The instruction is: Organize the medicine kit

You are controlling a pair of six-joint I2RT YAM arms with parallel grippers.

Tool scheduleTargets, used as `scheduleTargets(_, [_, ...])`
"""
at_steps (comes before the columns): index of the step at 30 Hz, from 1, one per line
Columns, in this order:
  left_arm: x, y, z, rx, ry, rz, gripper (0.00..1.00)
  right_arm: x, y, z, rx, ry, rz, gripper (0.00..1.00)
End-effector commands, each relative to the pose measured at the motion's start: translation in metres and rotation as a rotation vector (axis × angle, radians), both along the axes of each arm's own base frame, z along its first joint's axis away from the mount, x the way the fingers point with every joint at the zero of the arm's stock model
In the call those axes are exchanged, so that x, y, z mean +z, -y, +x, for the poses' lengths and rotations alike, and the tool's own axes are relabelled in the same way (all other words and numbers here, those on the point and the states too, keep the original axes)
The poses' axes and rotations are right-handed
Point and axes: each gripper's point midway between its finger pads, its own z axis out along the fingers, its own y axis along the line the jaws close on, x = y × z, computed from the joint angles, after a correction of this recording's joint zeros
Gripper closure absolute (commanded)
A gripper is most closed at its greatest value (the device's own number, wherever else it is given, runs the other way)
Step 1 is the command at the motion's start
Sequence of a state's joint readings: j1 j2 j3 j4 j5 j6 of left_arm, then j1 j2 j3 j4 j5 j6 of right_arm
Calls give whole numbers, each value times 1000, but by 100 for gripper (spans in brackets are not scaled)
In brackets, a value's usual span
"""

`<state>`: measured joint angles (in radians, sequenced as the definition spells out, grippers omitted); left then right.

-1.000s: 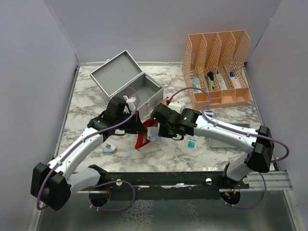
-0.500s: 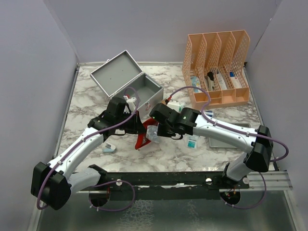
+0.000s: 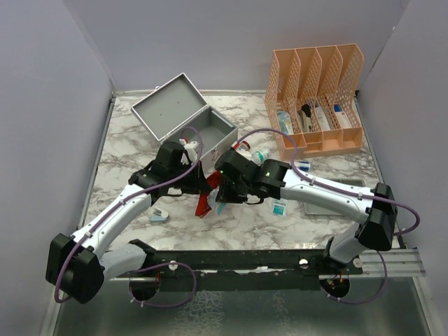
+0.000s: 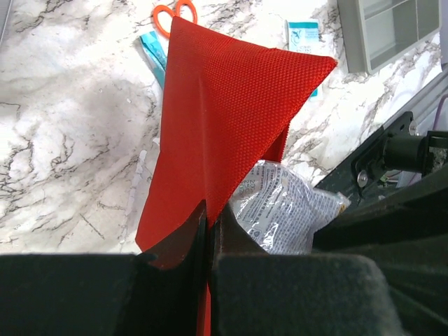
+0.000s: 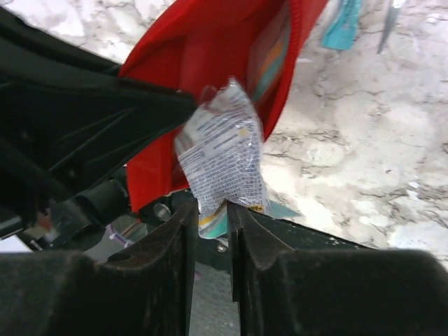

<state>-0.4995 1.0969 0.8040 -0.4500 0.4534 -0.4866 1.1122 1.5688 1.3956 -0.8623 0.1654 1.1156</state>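
The medicine kit (image 3: 213,133) is a grey metal box at the back left, with its lid (image 3: 170,105) swung open. In front of it my left gripper (image 3: 199,183) (image 4: 208,227) is shut on the edge of a red fabric pouch (image 3: 204,204) (image 4: 224,105), which hangs with its mouth towards the right arm. A clear printed packet (image 4: 287,210) (image 5: 220,150) sticks out of the pouch mouth (image 5: 210,42). Its lower end lies between the parted fingers of my right gripper (image 3: 222,194) (image 5: 208,210), which is open.
An orange mesh file organizer (image 3: 318,91) holding medicine boxes stands at the back right. A shallow grey tray (image 3: 329,197) lies under the right arm. A small box (image 3: 279,206), a blue sachet (image 3: 159,215), a small bottle (image 3: 260,155) and orange-handled scissors (image 4: 171,10) lie on the marble.
My right gripper has carried the packet left into the pouch mouth and its fingers have parted. The left gripper has kept its hold on the pouch.
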Motion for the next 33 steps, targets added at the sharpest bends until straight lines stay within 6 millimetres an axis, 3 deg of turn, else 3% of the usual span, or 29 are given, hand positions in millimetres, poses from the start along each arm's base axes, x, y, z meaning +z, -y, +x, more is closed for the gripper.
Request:
scheduleTargets(1, [3, 5, -2, -24, 7, -23, 100, 29, -30, 4, 48, 75, 187, 76])
scheduleTargets(9, [1, 6, -2, -24, -1, -19, 100, 36, -38, 14, 66, 139, 213, 97])
scheduleTargets(12, [1, 5, -2, -24, -1, -19, 100, 35, -41, 13, 102, 154, 212, 99])
scheduleTargets(15, [0, 5, -3, -25, -1, -19, 100, 40, -32, 15, 86, 172, 193, 92])
scheduleTargets(19, [-1, 5, -3, -25, -4, -18, 100, 50, -5, 15, 45, 234, 196, 70])
scheduleTargets(25, [1, 6, -2, -25, -2, -19, 100, 25, 35, 11, -69, 231, 160, 49])
scheduleTargets(29, [2, 6, -1, -25, 1, -20, 100, 2, 37, 5, -118, 154, 142, 42])
scheduleTargets(33, [3, 7, 1, -25, 1, -20, 100, -10, 20, 3, -97, 116, 178, 42])
